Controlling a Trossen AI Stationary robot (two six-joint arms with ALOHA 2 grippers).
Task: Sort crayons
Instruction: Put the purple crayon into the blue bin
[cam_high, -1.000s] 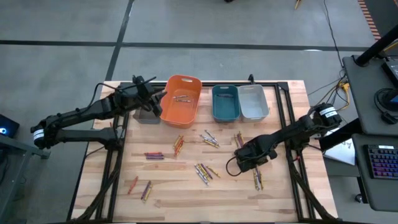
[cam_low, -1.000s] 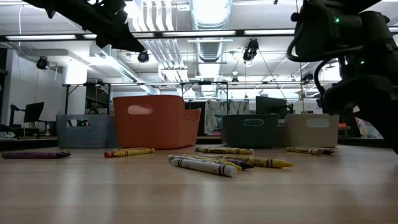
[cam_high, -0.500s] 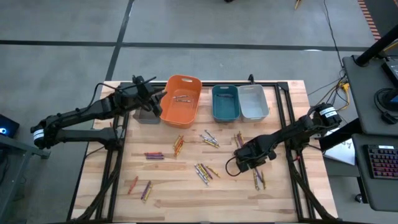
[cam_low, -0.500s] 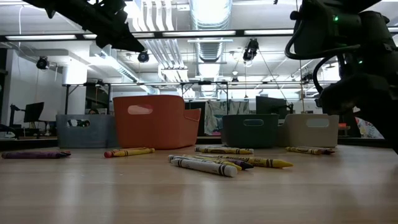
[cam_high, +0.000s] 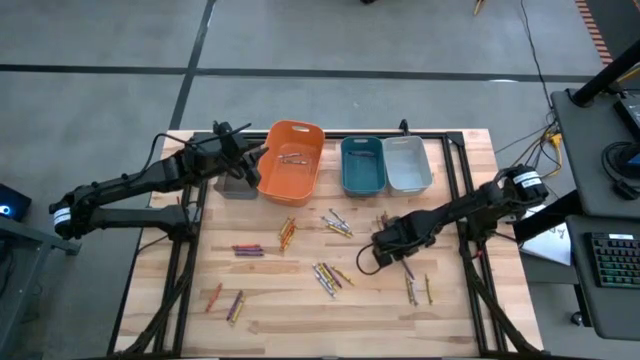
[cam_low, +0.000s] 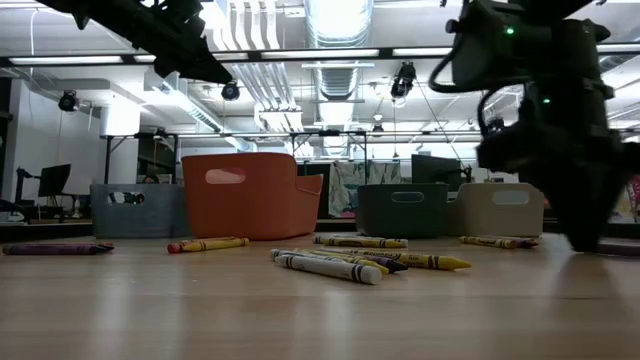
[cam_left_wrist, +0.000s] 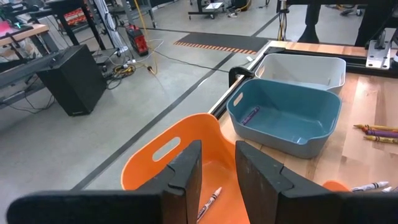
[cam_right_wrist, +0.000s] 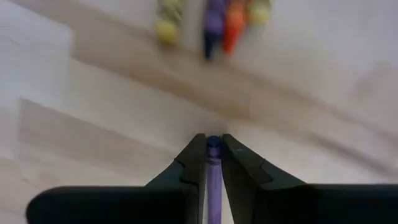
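The right claw (cam_right_wrist: 212, 163) grips a purple crayon (cam_right_wrist: 212, 180) between its two fingers, low over the worktop (cam_high: 270, 300) right of centre. The crayon's long axis lies flat, crosswise to the fingers, its end showing just past the tips and aimed at a blurred cluster of yellow, purple and orange crayons (cam_right_wrist: 211, 22) lying ahead. Held crosswise like this, it probably can be carried and let fall into a bin.

The left claw (cam_left_wrist: 217, 171) hangs above the orange bin (cam_high: 292, 160), second from the left in the bin row, fingers a small gap apart and holding nothing. It seems parked over the bin, where a few crayons already lie.

The teal bin (cam_left_wrist: 286, 115) holds one purple crayon, so the gripped one most likely belongs there; the pale grey bin (cam_left_wrist: 301, 68) beside it looks bare, and a small dark grey bin (cam_high: 235, 187) sits left of the orange one.

Loose crayons (cam_high: 330, 275) lie scattered over the worktop in little groups, mostly pointing diagonally or across. Sorting appears far from done.
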